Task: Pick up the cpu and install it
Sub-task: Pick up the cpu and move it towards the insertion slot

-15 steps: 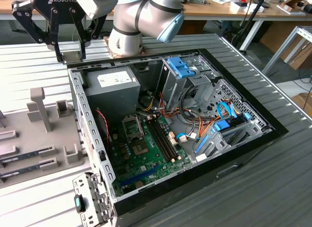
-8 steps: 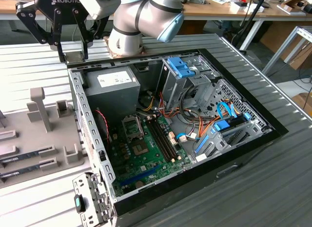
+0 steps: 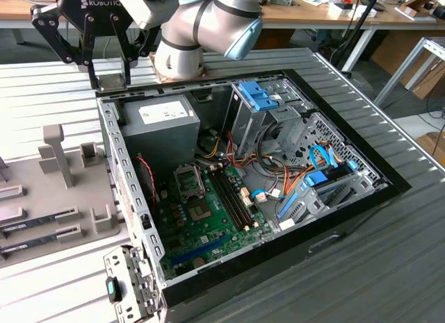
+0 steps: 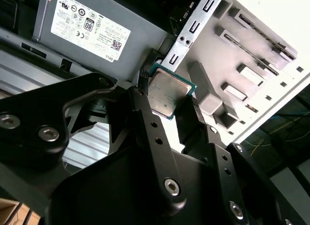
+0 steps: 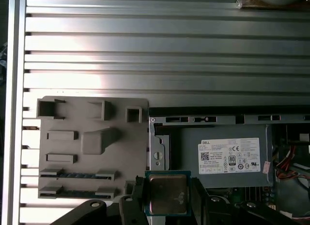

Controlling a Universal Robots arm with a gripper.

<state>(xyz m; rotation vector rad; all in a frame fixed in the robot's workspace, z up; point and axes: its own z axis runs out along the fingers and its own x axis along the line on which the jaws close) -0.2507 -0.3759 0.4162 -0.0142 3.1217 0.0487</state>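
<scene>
The cpu (image 4: 166, 93) (image 5: 167, 193) is a small square chip with a silvery top and a green edge. My gripper (image 4: 168, 100) (image 5: 167, 200) is shut on it, one black finger on each side. In the exterior view the gripper (image 3: 110, 78) hangs above the far left corner of the open computer case (image 3: 348, 219), over the case rim. The green circuit board (image 3: 215, 229) lies on the case floor with a square socket (image 3: 189, 183) on it, well below and to the exterior view's right of the gripper.
A grey power-supply box (image 3: 163, 125) (image 5: 227, 155) with a white label sits in the case just under the gripper. A grey parts holder (image 3: 62, 198) (image 5: 92, 147) lies outside the case at the exterior view's left. Drive cages and coloured cables (image 3: 292, 156) occupy the case's right half.
</scene>
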